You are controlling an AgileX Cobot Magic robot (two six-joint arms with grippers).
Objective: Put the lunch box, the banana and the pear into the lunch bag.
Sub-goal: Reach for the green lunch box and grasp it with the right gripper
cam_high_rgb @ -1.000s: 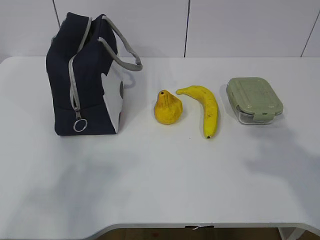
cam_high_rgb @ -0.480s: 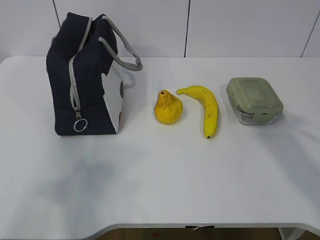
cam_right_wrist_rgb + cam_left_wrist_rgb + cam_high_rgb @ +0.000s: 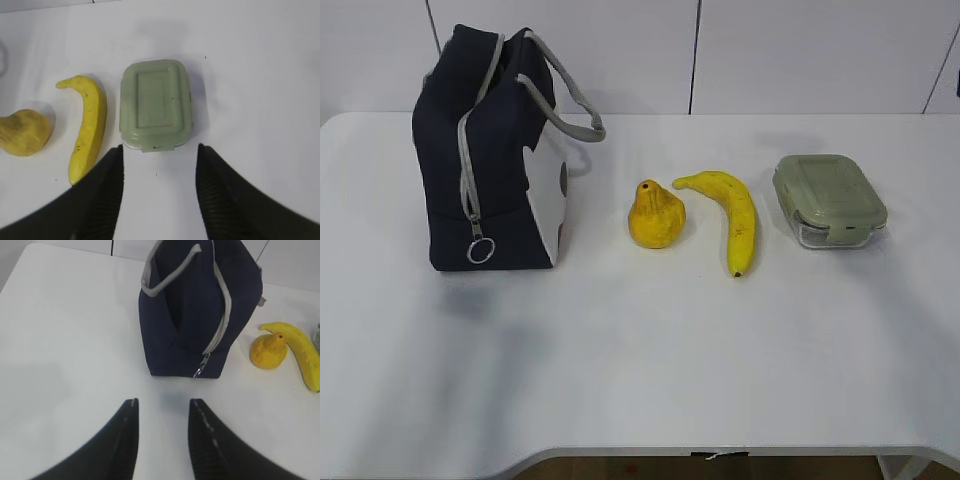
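Observation:
The navy lunch bag [image 3: 485, 160] stands upright at the left, its grey zipper shut with the ring pull low on the front. Right of it lie the pear [image 3: 656, 215], the banana [image 3: 732, 217] and the green-lidded lunch box [image 3: 829, 199]. Only a sliver of my right arm shows in the exterior view. My left gripper [image 3: 162, 402] hovers open over bare table in front of the lunch bag [image 3: 200, 310]; the pear [image 3: 269, 350] and banana [image 3: 300, 352] lie to its right. My right gripper [image 3: 160, 149] is open just short of the lunch box [image 3: 156, 102], with the banana [image 3: 89, 125] and pear [image 3: 22, 132] to the left.
All things rest on a white table [image 3: 640, 360] with a wide bare stretch toward its front edge. A white panelled wall stands behind. The bag's grey strap handles [image 3: 565, 105] arch out toward the pear.
The objects have not moved. The soft shadows on the table have shifted: the one at the right front has faded and the left one has drifted toward the bag.

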